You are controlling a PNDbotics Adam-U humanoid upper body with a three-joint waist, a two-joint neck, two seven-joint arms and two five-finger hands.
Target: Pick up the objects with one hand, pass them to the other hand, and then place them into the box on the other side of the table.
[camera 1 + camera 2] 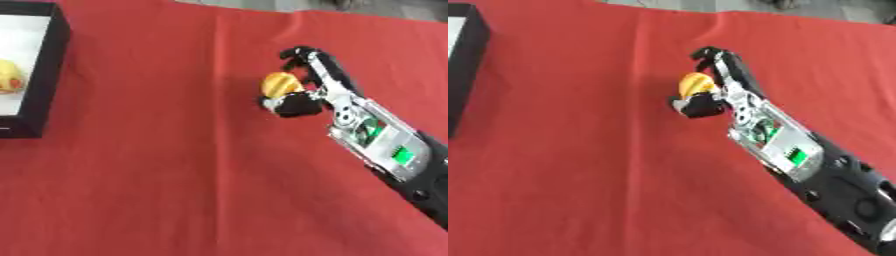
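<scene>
A small yellow-orange object (280,84) sits in my right hand (308,82), whose thumb and curled fingers stand open around it above the red cloth. The right arm comes in from the lower right. A black-walled box (48,65) with a white floor stands at the left edge, and a yellow object with a red patch (9,76) lies inside it. My left hand shows in neither view.
A red cloth (175,175) covers the table. Wide bare cloth lies between the box and my right hand. The far table edge (376,15) runs along the top.
</scene>
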